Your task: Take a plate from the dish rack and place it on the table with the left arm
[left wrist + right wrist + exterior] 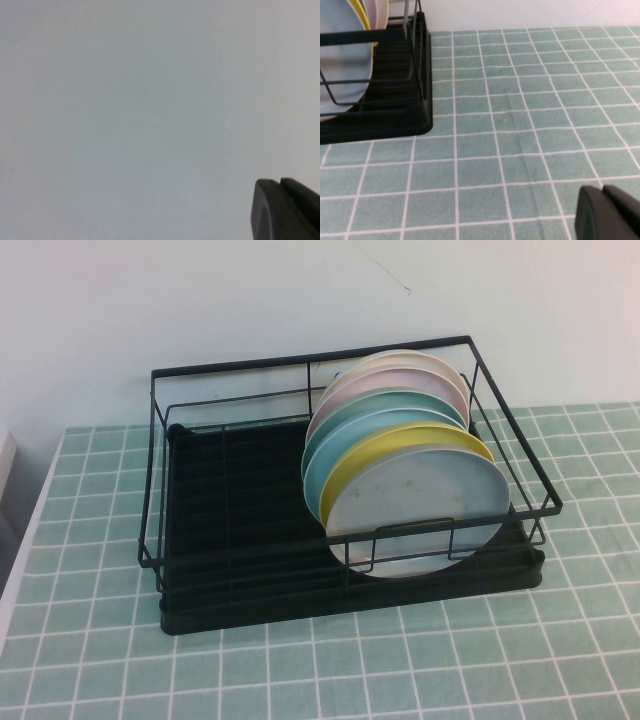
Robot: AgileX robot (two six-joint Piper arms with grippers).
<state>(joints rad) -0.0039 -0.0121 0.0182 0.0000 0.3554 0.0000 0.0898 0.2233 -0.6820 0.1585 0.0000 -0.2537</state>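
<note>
The pale grey-blue plate (420, 510) stands on edge at the front of a row of plates in the right half of the black wire dish rack (250, 365). The rack sits on the green tiled table (500, 660). Neither arm shows in the high view. My left gripper (279, 181) is shut and empty, facing only a blank pale wall. My right gripper (601, 189) is shut and empty above bare tiles, to the right of the rack's corner (395, 125). The plate's edge (340, 60) shows there behind the wires.
Behind the grey-blue plate stand a yellow plate (400, 445), a light blue plate (350, 435) and several more pastel plates. The rack's left half (230, 500) holds nothing. A white wall rises behind the table. The table's white edge (20, 560) runs at the left.
</note>
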